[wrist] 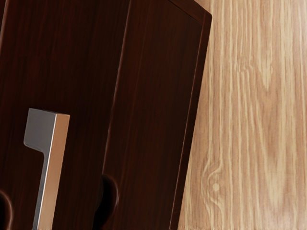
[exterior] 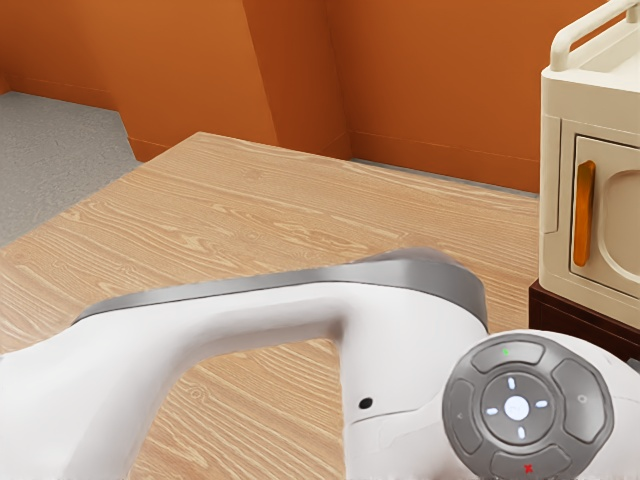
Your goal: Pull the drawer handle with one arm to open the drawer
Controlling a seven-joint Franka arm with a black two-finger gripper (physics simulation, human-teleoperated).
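Fig. Alignment for a straight drawer pull.
The drawer handle [wrist: 53,167] is mounted on the front of the dark cabinet [wrist: 153,96], beside the pale wooden table [wrist: 254,120]. Whether the gripper's jaws are released or clenched cannot be told. The bar should be centred between them, then drawn squarely outward; by an oblique pull, slipping or binding could be caused. Drawer contents are hidden.
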